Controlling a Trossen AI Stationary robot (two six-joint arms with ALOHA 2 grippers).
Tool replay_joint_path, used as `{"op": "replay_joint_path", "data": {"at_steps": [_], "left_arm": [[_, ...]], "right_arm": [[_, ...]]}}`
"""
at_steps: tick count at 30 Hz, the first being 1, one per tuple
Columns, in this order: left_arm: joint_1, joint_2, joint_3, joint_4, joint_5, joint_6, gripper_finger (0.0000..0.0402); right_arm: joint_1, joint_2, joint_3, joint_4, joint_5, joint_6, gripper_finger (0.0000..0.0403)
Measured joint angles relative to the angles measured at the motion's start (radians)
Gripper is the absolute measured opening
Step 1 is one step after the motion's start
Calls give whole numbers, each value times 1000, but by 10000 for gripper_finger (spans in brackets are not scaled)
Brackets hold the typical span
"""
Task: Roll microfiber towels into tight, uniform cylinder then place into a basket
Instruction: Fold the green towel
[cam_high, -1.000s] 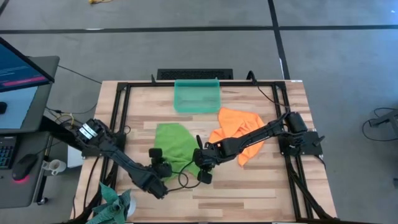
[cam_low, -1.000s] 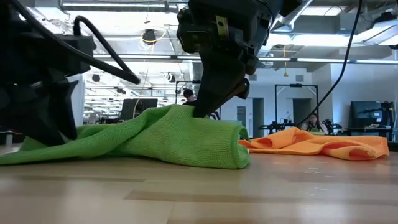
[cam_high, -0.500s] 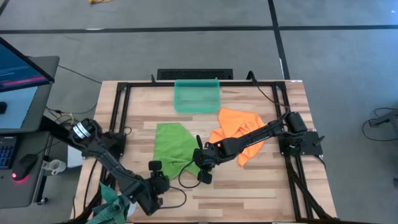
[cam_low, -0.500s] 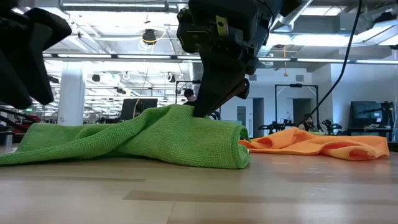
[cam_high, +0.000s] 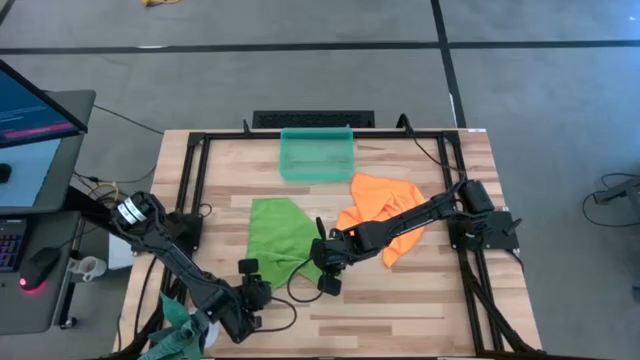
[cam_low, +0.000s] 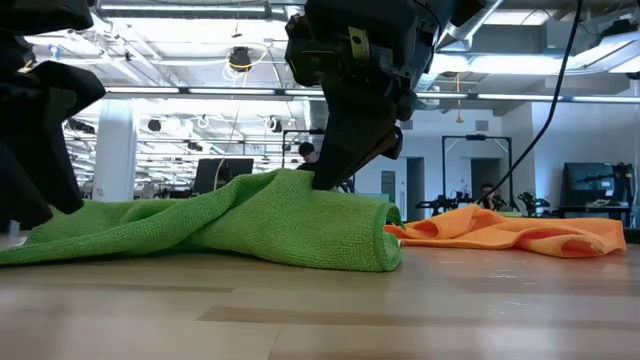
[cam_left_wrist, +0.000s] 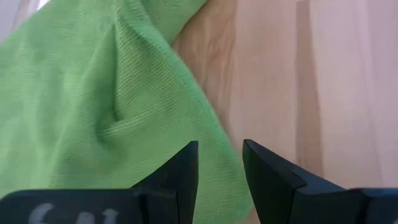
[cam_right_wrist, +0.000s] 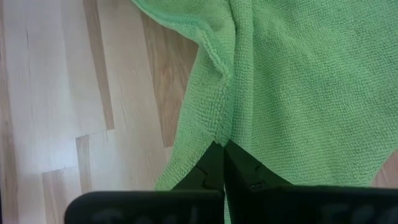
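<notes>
The lime green towel (cam_high: 278, 232) lies spread mid-table, and its near right end is folded over (cam_low: 385, 238). My right gripper (cam_high: 319, 264) is shut on that towel near this end. My left gripper (cam_left_wrist: 219, 167) stands open over the towel's near left part (cam_left_wrist: 93, 112). Cloth and wood show through its gap, and I see it touching nothing. The orange towel (cam_high: 382, 212) lies crumpled at the right, under the right arm. The teal basket (cam_high: 317, 153) stands at the far middle. My right gripper pinches the green towel's hemmed edge (cam_right_wrist: 219, 127) between its shut fingers, slanting down from above. The cloth rises to a ridge at the pinch (cam_low: 300, 178). Its remaining part slopes down onto the table on both sides, slack.
A darker teal cloth (cam_high: 182, 328) hangs at the table's near left corner. Black frame rails (cam_high: 195, 190) run along the left and right sides. A monitor and a keyboard stand left of the table. Bare wood (cam_high: 400, 310) lies near right.
My left gripper has drawn back from the green towel toward the table's near left corner and has turned. The towel's left end, hidden behind it a second ago, now lies low on the table in the low view. My right gripper has kept its hold.
</notes>
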Motion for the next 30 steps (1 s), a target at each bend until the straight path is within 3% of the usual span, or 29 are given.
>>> {"op": "replay_joint_path", "data": {"at_steps": [21, 30], "left_arm": [[24, 0, -2, 28, -9, 4, 118], [23, 46, -2, 60, -64, 3, 118]], "right_arm": [[0, 0, 0, -1, 0, 0, 17], [0, 0, 0, -1, 0, 0, 16]]}}
